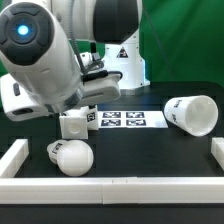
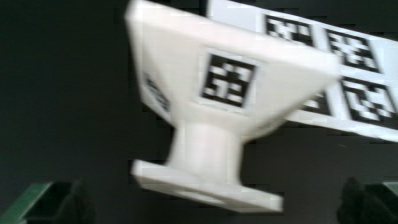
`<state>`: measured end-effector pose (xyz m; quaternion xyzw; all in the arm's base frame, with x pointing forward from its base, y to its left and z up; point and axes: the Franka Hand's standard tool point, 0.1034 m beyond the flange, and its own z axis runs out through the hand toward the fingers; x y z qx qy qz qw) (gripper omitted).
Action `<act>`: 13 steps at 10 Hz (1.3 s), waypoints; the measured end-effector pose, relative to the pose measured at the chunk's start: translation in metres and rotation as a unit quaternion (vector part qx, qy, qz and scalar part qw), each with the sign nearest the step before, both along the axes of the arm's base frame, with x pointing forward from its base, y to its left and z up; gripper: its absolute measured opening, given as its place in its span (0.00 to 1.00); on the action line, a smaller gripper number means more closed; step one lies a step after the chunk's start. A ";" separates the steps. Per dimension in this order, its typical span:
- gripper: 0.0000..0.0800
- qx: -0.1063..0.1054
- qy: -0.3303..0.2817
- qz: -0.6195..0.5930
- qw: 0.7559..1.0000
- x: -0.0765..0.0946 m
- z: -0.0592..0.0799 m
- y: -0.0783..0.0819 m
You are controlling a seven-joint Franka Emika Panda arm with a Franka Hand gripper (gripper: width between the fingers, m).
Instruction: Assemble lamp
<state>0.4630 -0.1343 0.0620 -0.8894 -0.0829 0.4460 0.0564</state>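
Near left on the bench (image 1: 150,160): bulb (image 1: 72,156), loose, just inside the white rail (image 1: 20,158). Mid-bench: base (image 1: 75,125), just beside the left end of the marker board (image 1: 125,120). It sits directly ahead of the fingers (image 2: 39,205), which are spread wide and empty either side of its narrow end, and its long axis runs away from them, slightly skewed. Shade (image 1: 192,113) on its side, well apart at right; arm (image 1: 50,60) reaching in from back centre, wrist pitched down over the base.
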 end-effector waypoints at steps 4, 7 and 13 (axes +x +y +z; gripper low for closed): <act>0.87 0.008 -0.005 0.008 1.000 -0.002 -0.001 -0.001; 0.87 -0.053 -0.013 -0.016 0.998 -0.002 -0.007 -0.005; 0.87 -0.068 -0.018 -0.057 0.996 -0.011 -0.015 -0.001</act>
